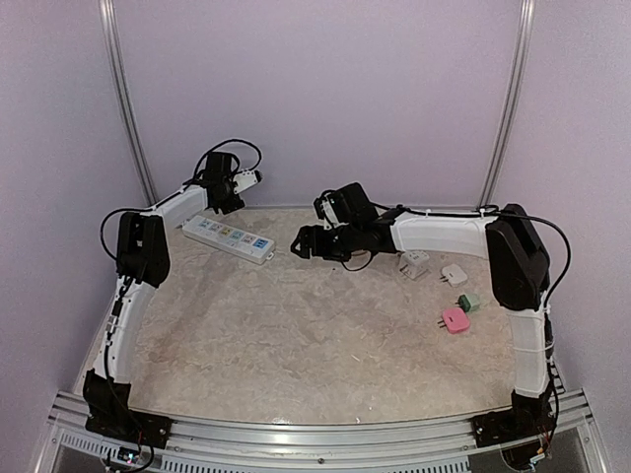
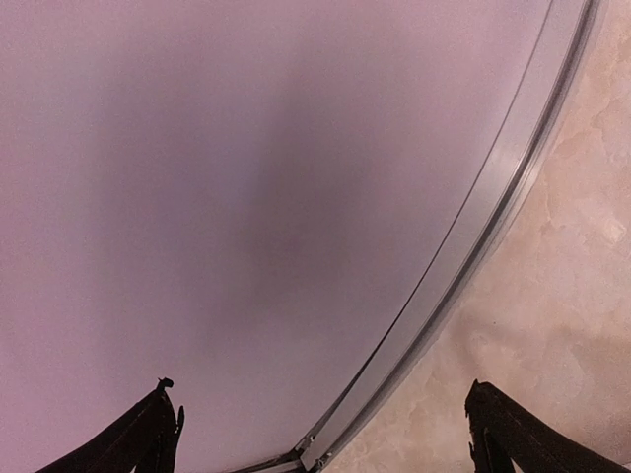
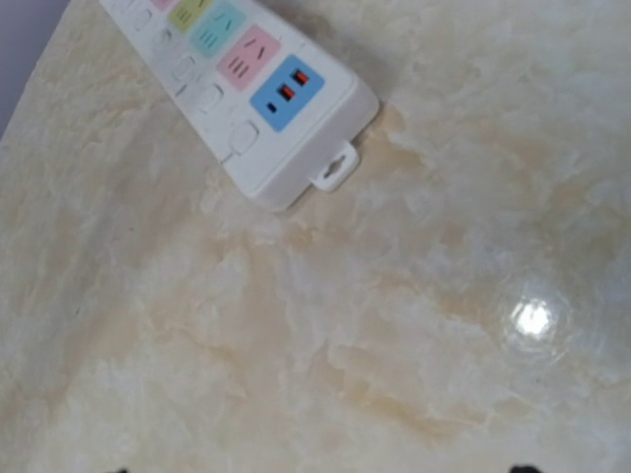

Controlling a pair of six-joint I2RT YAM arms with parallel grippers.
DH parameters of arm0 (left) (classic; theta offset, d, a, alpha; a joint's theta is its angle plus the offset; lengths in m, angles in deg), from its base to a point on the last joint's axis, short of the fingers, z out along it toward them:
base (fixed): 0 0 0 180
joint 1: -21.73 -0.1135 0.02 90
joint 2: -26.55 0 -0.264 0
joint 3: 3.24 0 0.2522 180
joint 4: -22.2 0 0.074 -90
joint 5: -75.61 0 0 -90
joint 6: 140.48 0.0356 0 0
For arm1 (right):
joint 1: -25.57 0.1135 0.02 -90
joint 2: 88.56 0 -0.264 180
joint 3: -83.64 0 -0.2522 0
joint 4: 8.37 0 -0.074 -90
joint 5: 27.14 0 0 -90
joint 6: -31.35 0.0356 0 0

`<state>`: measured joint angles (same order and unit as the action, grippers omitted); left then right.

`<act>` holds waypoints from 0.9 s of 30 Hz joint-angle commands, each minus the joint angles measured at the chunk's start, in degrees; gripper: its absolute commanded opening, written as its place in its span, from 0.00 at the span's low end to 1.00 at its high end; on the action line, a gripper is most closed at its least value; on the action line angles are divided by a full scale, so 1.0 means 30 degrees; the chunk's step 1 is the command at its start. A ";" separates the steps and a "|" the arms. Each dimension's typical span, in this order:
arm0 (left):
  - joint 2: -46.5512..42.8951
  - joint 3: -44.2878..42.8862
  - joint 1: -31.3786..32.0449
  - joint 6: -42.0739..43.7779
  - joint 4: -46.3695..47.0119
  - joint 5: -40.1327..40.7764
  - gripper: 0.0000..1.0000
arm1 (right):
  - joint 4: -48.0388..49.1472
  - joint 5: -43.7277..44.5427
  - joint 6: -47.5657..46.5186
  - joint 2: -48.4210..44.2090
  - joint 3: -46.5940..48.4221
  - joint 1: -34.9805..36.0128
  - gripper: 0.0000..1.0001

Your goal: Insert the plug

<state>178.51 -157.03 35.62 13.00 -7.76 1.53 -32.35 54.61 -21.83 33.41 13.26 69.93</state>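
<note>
The left arm (image 1: pixel 123 315) and the right arm (image 1: pixel 444 235) are both wearing smooth white shells along their long links, and blocky matte black joint housings (image 1: pixel 143 248) are breaking up the white at each bend. Black base blocks (image 1: pixel 108 399) are anchoring them to a ribbed aluminium rail (image 1: pixel 315 439). Thin black cables (image 1: pixel 232 146) are looping loosely off the left wrist, and another is trailing round the right arm's large black elbow housing (image 1: pixel 516 258). A small white camera (image 1: pixel 246 180) is riding on the left wrist. The left fingers (image 2: pixel 138 434) are showing as black tapering wedges, and the right fingers (image 1: pixel 300 244) are looking black too.
</note>
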 commanded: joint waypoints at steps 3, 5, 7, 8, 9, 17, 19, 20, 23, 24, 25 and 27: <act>0.0432 0.1096 -0.0221 0.2466 -0.2370 -0.0430 0.99 | -0.0944 0.0597 -0.0707 -0.0557 -0.0192 0.0469 0.82; -0.0225 0.2264 -0.0163 0.2807 -0.3055 -0.0551 0.99 | -0.0970 0.0593 -0.0840 -0.0700 -0.0179 0.0543 0.82; -0.1024 0.3139 -0.0144 0.3023 -0.3960 -0.0652 0.98 | -0.1028 0.0521 -0.0903 -0.0844 -0.0208 0.0576 0.82; -0.1244 0.3565 -0.0125 0.3117 -0.4531 -0.0763 0.98 | -0.1030 0.0516 -0.0945 -0.0931 -0.0243 0.0600 0.82; -0.1605 0.3882 -0.0101 0.3213 -0.5141 -0.0828 0.97 | -0.0997 0.0570 -0.0976 -0.1067 -0.0328 0.0621 0.82; -0.4716 0.9014 0.0004 0.3832 -0.7832 -0.1021 0.93 | -0.1057 0.1319 -0.1667 -0.2523 -0.1188 0.0875 0.83; -0.5459 1.0374 0.0064 0.3756 -0.8230 -0.1058 0.92 | -0.1047 0.1522 -0.1799 -0.2857 -0.1414 0.0917 0.83; -0.6006 1.1076 0.0062 0.3461 -0.8156 -0.0990 0.91 | -0.1036 0.1604 -0.1878 -0.3017 -0.1463 0.0932 0.83; -0.7259 1.1733 -0.0013 0.2800 -0.8991 -0.1800 0.91 | -0.1057 0.1759 -0.2089 -0.3368 -0.1584 0.1016 0.83; -0.7527 1.1689 -0.0032 0.2305 -0.9401 -0.2207 0.91 | -0.1067 0.1788 -0.2141 -0.3451 -0.1601 0.1057 0.83; -0.7836 1.1504 -0.0031 0.1602 -0.9716 -0.2459 0.92 | -0.1112 0.1824 -0.2173 -0.3546 -0.1625 0.1088 0.83; -0.8264 1.0728 -0.0042 -0.0873 -0.9835 -0.2894 0.94 | -0.1190 0.1903 -0.2208 -0.3654 -0.1614 0.1170 0.83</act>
<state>157.51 -123.11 35.62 20.35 -31.17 -2.75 -34.71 59.00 -27.23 24.65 9.35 72.27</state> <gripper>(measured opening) 0.923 0.830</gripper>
